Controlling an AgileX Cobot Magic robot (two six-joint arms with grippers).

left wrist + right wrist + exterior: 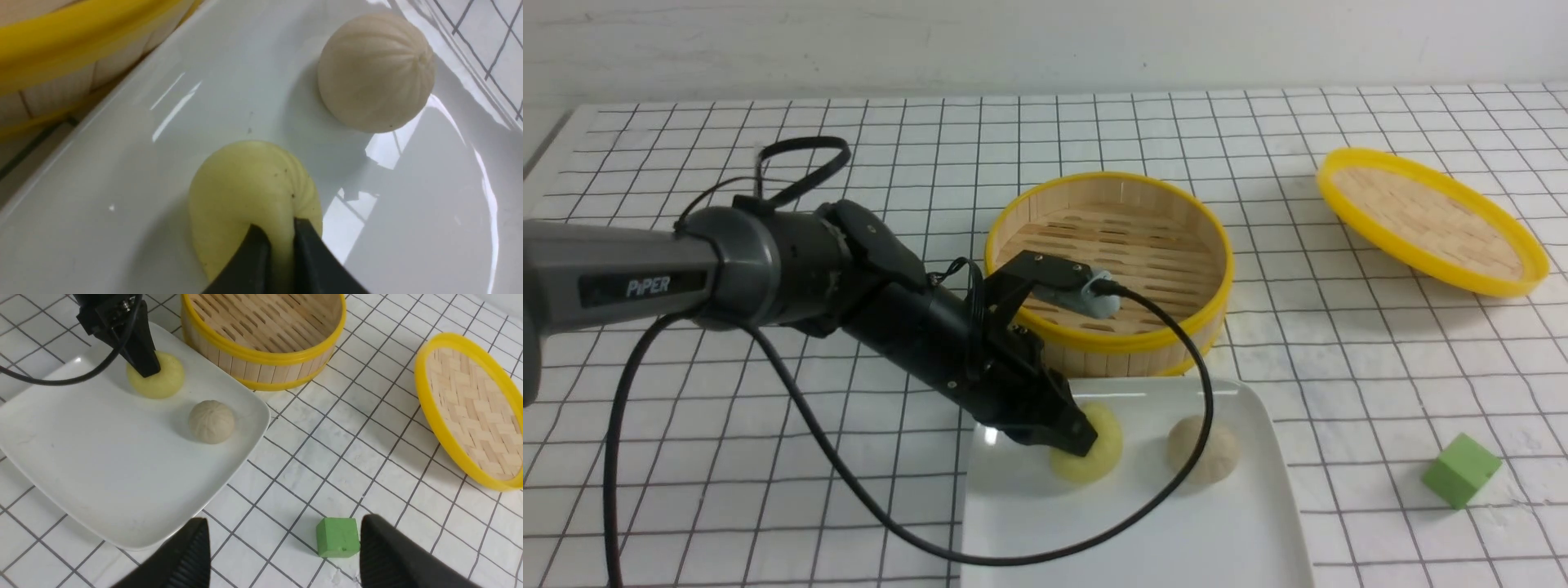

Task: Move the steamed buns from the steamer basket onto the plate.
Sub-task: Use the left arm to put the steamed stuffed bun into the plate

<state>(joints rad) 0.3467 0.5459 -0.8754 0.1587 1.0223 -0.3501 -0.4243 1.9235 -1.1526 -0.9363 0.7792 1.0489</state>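
While the plate (1135, 523) lies in front, steamer basket (1123, 339) stands behind it, woven lid (1429, 220) right; left gripper (280, 230) clamped on yellow bun (241, 183), right gripper (285, 526) fingers apart; 2 buns on plate, beige bun (1205, 449) right; green cube (1462, 471) off plate.

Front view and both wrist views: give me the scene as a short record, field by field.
yellow bun: down at the plate, pinched in the left gripper
beige bun: on the plate, ungripped
basket: beyond the plate; no bun visible inside, part hidden by the left arm
right gripper: open, holding nothing
lid: right of the basket
green cube: right of the plate
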